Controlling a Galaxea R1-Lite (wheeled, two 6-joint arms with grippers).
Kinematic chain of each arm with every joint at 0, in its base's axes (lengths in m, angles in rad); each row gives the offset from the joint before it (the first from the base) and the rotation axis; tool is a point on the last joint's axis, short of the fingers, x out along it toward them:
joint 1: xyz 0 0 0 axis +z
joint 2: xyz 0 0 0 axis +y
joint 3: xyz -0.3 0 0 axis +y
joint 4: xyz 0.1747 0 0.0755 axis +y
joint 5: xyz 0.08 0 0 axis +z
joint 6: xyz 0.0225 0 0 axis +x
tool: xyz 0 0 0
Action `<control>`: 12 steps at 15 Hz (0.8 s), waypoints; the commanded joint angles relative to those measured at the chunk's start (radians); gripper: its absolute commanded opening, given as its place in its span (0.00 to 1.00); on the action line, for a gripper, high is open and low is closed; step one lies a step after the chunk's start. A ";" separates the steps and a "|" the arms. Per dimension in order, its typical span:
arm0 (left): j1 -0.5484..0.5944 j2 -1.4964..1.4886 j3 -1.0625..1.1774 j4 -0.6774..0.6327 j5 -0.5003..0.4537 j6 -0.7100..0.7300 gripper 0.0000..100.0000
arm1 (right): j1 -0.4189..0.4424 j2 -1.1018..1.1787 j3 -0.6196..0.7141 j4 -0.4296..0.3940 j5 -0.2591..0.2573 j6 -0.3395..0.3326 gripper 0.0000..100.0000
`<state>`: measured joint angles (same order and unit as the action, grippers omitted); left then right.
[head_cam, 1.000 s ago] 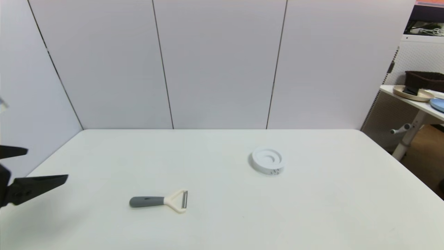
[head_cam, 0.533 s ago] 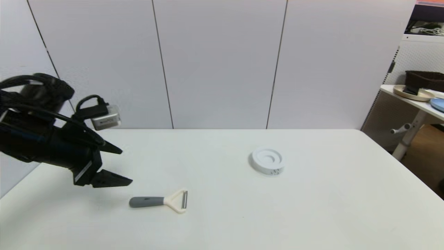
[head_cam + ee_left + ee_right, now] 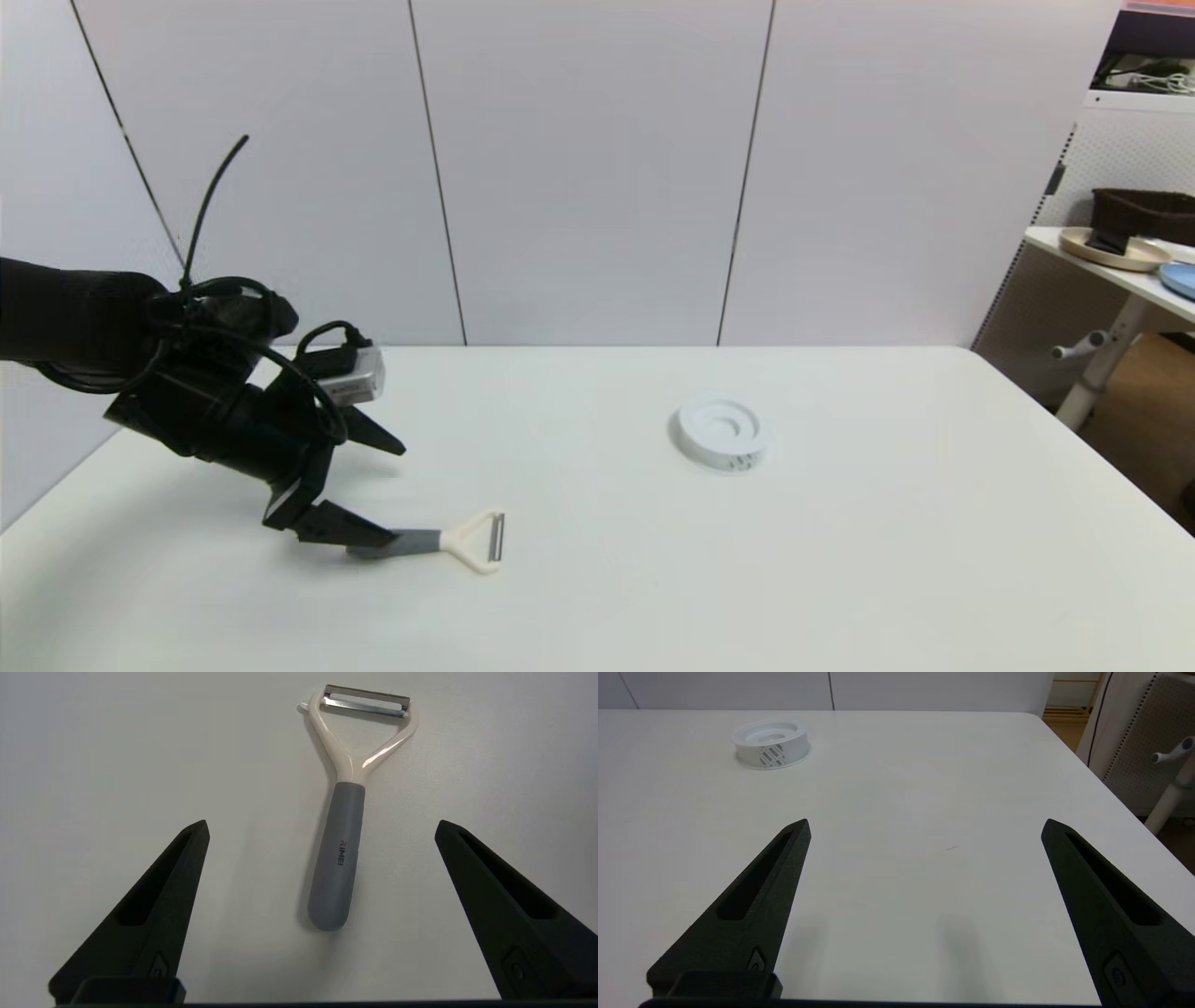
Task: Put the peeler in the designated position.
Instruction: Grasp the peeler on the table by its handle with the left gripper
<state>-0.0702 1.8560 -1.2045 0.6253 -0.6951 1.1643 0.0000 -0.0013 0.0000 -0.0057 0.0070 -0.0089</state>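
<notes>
Lying flat on the white worktop: the peeler, dark grey handle toward the robot's left, cream forked head and metal blade pointing toward the white round disc, well apart from it.

Left end effector: low over the handle end of the peeler, fingers spread wide. In the left wrist view the peeler lies between the two fingers, with clear worktop either side of the handle; nothing is gripped. In the head view the nearer finger overlaps the handle's end; whether it touches cannot be told.

Right end effector: fingers wide apart, holding nothing, above bare worktop on the robot's right of the peeler, outside the head view. The white round disc, with a latticed side wall, lies well ahead of it.

Beyond the worktop, past the disc from the peeler: a side table carrying dishes.
</notes>
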 commanded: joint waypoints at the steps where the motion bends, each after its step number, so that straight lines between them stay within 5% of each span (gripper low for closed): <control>1: -0.002 0.046 0.019 0.002 -0.024 0.026 1.00 | 0.000 0.000 0.000 0.000 -0.001 0.000 1.00; 12: -0.072 0.078 0.079 -0.121 0.042 0.022 1.00 | 0.000 0.000 0.000 0.000 0.001 0.000 1.00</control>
<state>-0.1389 1.9357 -1.1353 0.5102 -0.6498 1.1804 0.0000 -0.0013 0.0000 -0.0053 0.0072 -0.0085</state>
